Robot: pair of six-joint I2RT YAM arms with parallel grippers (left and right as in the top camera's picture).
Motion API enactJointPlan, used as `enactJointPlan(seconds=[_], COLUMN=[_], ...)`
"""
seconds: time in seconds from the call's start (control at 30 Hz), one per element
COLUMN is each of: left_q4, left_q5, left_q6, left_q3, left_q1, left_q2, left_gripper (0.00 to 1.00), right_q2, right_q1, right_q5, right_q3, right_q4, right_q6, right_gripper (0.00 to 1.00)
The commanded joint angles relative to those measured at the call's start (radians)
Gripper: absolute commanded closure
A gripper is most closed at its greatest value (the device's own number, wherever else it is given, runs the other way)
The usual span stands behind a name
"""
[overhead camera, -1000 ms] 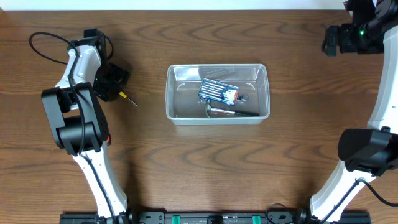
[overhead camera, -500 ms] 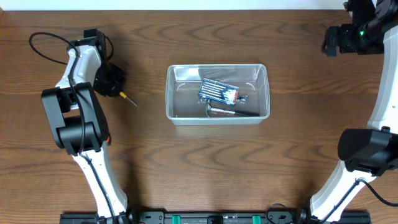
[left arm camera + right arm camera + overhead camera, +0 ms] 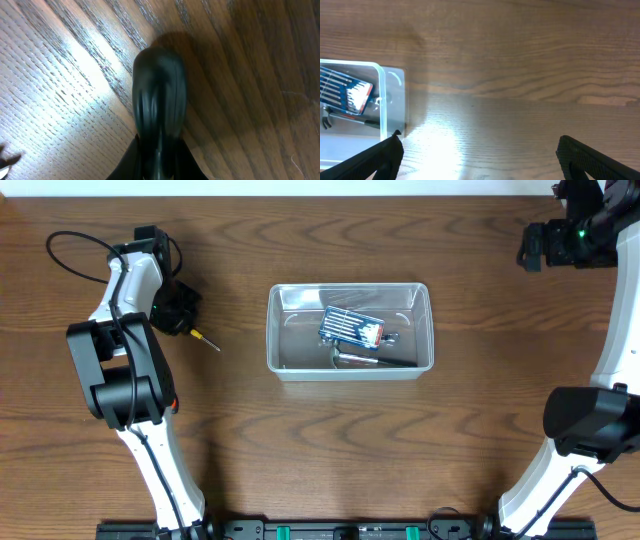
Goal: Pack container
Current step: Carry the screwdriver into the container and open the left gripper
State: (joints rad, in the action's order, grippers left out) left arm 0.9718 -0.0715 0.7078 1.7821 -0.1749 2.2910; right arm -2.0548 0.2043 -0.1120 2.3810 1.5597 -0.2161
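The clear container (image 3: 275, 330) stands mid-table; a blue case of bits (image 3: 351, 327) and a dark metal tool (image 3: 372, 360) lie in it. At the left, my left gripper (image 3: 181, 314) is shut on the black handle of a screwdriver (image 3: 205, 338), whose yellow collar and tip stick out toward the container. The left wrist view shows that handle (image 3: 159, 95) clamped between my left gripper (image 3: 159, 167). My right gripper (image 3: 531, 246) hovers at the far right, open and holding nothing. In the right wrist view, my right gripper (image 3: 479, 152) faces bare wood, the container's corner (image 3: 383, 95) at its left.
A black cable (image 3: 70, 255) loops over the table behind the left arm. Both arm bases stand at the near edge, and the table's far edge (image 3: 320, 194) runs close behind the container. The blue case (image 3: 345, 92) shows through the container's open top.
The left gripper's jaws have closed onto the screwdriver handle. The screwdriver and the right arm have stayed in place.
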Motion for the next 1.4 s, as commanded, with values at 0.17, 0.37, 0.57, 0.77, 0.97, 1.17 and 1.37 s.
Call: enactJointPlan(seconds=[0.17,0.37,0.57,0.77,0.97,1.17,1.37], left_q4=[0.002,-0.005,-0.016,0.008,0.045,0.066,0.122], left_q5=[0.019,-0.101,-0.305,-0.370,-0.370,-0.369,-0.359], left_q6=[-0.296,-0.883,-1.382,-1.690,-1.797,-1.822,-1.822], left_q3=[0.022,0.053,0.053,0.053,0.052,0.048,0.048], left_q1=[0.020,0.122,0.319,0.517,0.636,0.682,0.681], left_q2=[-0.201,-0.469,-0.623,-0.603,-0.513,-0.380,-0.235], left_gripper=[0.94,0.94,0.94,0.94,0.94,0.94,0.94], right_q2=[0.012,0.012,0.012,0.012,0.012,0.012,0.012], right_q1=[-0.001,-0.001,-0.001,-0.001,-0.001,-0.001,-0.001], right_q5=[0.004,0.003,0.003,0.003,0.003,0.003,0.003], right_q3=[-0.005,-0.005,-0.005,-0.005,-0.005,-0.005,-0.005], right_q4=[0.004,0.005,0.004,0.004,0.005,0.004,0.004], right_q6=[-0.010,-0.010,-0.010,-0.010,-0.010,-0.010,-0.010], right_gripper=[0.01,0.01,0.01,0.01,0.01,0.01,0.01])
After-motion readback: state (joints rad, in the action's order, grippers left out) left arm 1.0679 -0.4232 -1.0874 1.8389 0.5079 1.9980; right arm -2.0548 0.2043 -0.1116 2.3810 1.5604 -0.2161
